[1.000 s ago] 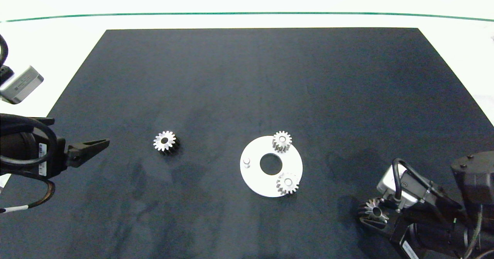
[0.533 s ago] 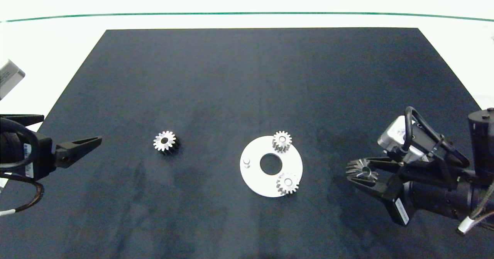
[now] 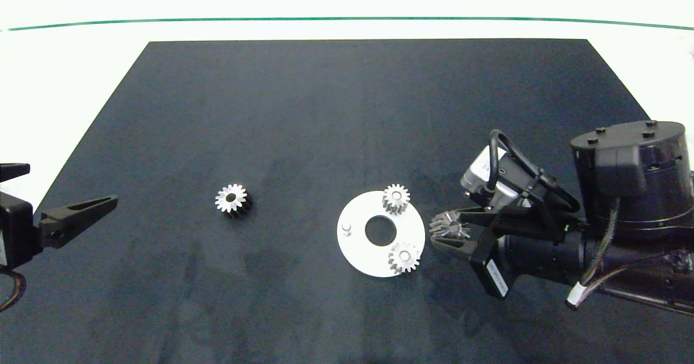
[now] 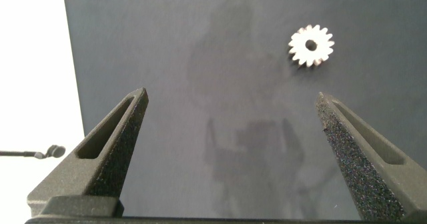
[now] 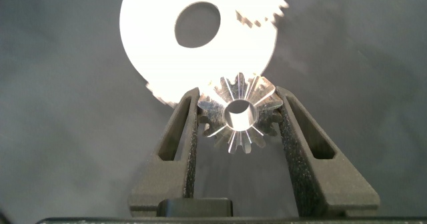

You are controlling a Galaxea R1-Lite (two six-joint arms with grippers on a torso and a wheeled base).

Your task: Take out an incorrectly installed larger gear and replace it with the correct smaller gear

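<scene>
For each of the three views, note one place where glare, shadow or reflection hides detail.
Head view: the white disc is blown out, its surface featureless. Right wrist view: the same disc glares, blurring the gear teeth at its edges, behind the smaller gear held by the right gripper. Left wrist view: faint blotches on the mat between the open left gripper's fingers.

Surface: dark mat over white table
On mat: larger gear, white disc
</scene>
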